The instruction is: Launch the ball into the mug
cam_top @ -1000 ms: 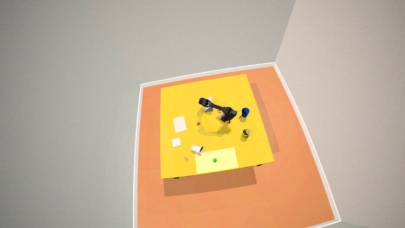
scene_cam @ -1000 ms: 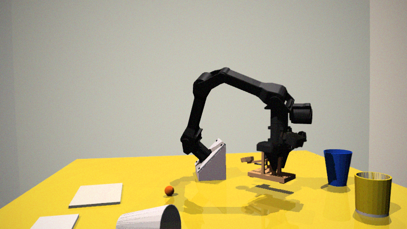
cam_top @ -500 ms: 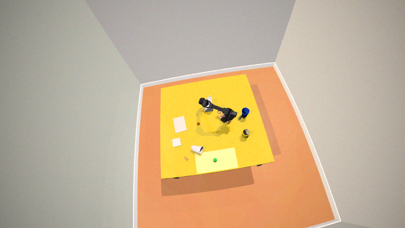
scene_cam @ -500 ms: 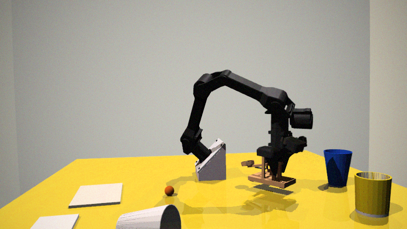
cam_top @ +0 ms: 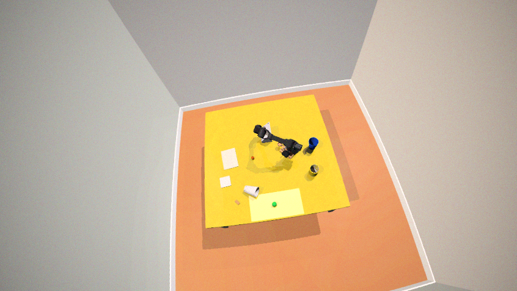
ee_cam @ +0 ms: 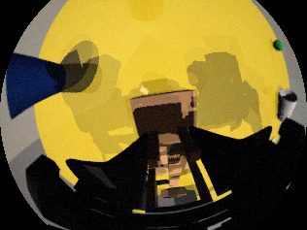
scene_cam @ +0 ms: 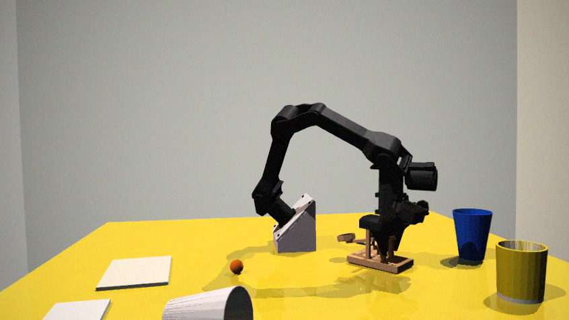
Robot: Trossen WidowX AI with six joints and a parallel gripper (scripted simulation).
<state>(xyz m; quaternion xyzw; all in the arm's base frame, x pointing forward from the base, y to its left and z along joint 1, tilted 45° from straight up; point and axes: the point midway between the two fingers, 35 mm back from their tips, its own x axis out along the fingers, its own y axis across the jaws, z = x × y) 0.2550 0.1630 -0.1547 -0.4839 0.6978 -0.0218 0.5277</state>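
Observation:
The wooden catapult (cam_top: 282, 148) (scene_cam: 368, 264) (ee_cam: 188, 110) stands on the yellow table. Its spoon end (scene_cam: 345, 238) is low, on the arm-base side, and no ball shows in it. My gripper (scene_cam: 387, 251) (ee_cam: 169, 133) points straight down and is shut on the catapult's upright frame, low over its base; the exact contact is partly hidden by the fingers. The orange ball (cam_top: 252, 158) (scene_cam: 237, 266) lies on the table, well left of the catapult in the exterior view. The yellow mug (cam_top: 313, 170) (scene_cam: 520, 274) stands upright, to the right of the catapult there.
A blue cup (cam_top: 313, 143) (scene_cam: 472, 234) (ee_cam: 29, 82) stands beyond the catapult. A white cup (cam_top: 250, 191) (scene_cam: 198, 308) lies on its side. A green ball (cam_top: 274, 203) (ee_cam: 278, 45) lies on a pale mat (cam_top: 260, 213). Two white panels (cam_top: 229, 158) (cam_top: 225, 181) lie flat.

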